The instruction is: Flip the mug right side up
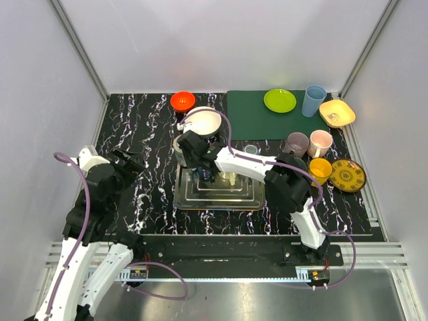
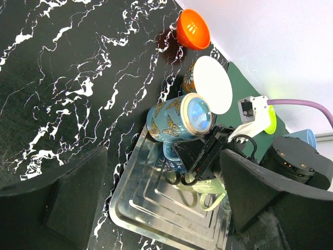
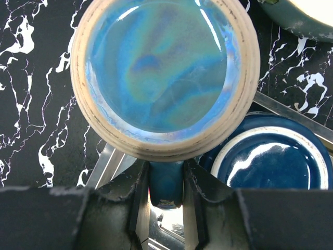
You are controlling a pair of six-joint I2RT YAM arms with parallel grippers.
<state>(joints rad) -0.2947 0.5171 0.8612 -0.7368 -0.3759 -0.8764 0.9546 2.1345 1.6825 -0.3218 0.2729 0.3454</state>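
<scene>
Grip on the handle explains most of this: the right fingers stand narrow, pinched on either side of the blue handle of the butterfly mug. I judge the handle was chosen because it gives a lever for rolling the mug without squeezing its round wall. The mug is at the far-left corner of the tray, lying roughly on its side — glazed base toward the right wrist camera, mouth turned away. The turn therefore looks about half done, with the mouth yet to come up. Whether the mug touches the tray's rim or hangs just off it I cannot tell. The left fingers are spread wide and hold nothing, out over the dark surface to the left of the tray, probably kept back to leave swing room. A white-lined bowl sits just beyond the tray's far-left corner and a dark blue glazed piece lies on the tray beside the mug — both close enough to be clipped as it comes upright.
</scene>
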